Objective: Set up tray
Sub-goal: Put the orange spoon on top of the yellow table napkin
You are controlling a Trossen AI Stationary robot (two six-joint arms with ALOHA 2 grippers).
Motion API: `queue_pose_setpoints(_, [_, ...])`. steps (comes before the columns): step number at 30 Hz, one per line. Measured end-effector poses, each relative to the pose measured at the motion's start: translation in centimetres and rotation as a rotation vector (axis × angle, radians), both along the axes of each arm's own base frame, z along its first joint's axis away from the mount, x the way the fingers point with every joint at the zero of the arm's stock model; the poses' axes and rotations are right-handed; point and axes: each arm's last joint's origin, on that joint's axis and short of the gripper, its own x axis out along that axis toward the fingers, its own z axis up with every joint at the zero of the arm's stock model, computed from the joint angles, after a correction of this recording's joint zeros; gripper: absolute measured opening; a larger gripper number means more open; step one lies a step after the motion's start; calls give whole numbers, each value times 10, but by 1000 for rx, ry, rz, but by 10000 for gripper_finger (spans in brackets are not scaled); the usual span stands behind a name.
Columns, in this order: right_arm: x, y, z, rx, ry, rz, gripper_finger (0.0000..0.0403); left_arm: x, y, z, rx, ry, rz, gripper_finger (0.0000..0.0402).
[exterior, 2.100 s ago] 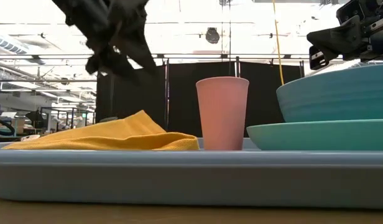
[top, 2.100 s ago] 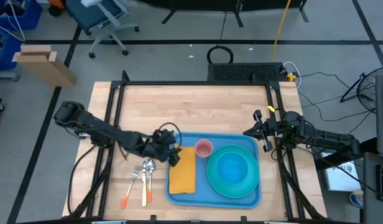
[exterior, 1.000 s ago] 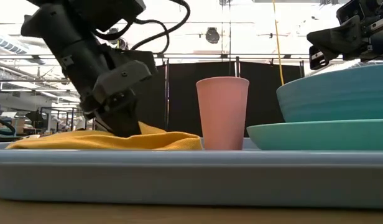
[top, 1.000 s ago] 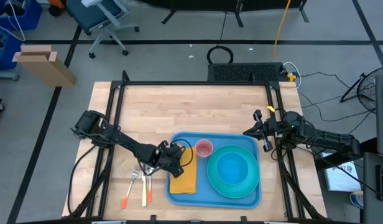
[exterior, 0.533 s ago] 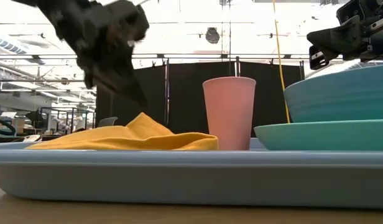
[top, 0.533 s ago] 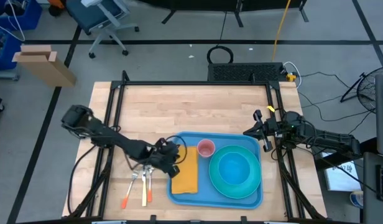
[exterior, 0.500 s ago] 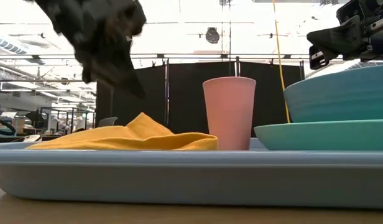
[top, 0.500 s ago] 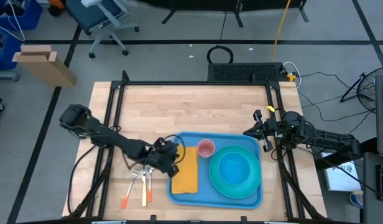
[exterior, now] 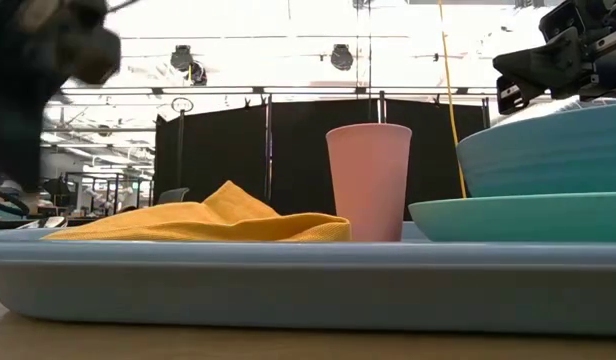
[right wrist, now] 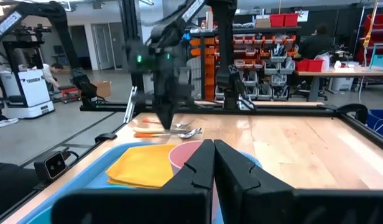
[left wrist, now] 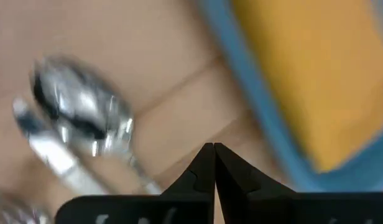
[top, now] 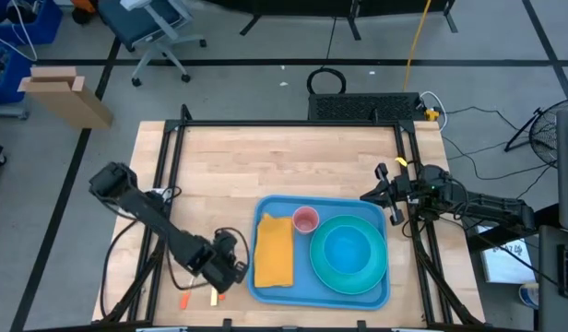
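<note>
Two dark robot arms work at a wooden table (top: 284,166). A large blue tray (top: 387,297) lies on the near half of the table, toward the right. On it rest a folded yellow napkin (top: 274,252), a small pink cup (top: 305,219) and a teal bowl (top: 348,251) sitting on a teal plate (exterior: 508,216).

The left gripper (top: 230,271) hangs low over the table just beside the tray's left edge, above the cutlery. Its wrist camera shows the two fingertips pressed together with nothing between them, and a shiny spoon (left wrist: 86,118) lying close beneath on the bare wood. An orange handle (top: 186,300) pokes out from under the arm.

The right gripper (top: 378,195) waits off the tray's far right corner, its fingers closed and empty.

The main risk, as I judge it, is the cutlery pickup. With the fingers shut, a descent could push or scatter the spoon and its neighbours instead of grasping one. The pieces lie bunched together, so two may lift at once or one may slip. The gripper is also near enough to the tray's rim to nudge it and disturb the cup.
</note>
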Motion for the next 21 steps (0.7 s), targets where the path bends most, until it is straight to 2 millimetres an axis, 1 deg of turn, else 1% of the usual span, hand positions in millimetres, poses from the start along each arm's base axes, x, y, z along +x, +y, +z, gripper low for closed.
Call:
queue_pose_setpoints(2, [0,0,0,1,0,0,0,-3,-2,-8,-25,73,29,17])
queue_pose_setpoints(6, [0,0,0,0,-4,0,0,-5,-7,-16,-36,120,46,35])
queue_pose_setpoints(10, [1,0,1,0,-6,0,0,-8,-5,-12,-30,133,45,44])
queue_pose_setpoints(14, [1,0,1,0,-5,-4,0,-12,0,-5,-23,152,12,59])
queue_pose_setpoints(18, [1,0,0,1,-1,-4,0,-10,8,9,-67,130,-51,95])
queue_pose_setpoints(21, [1,0,1,-3,-5,-4,0,-10,15,13,-114,179,-44,136])
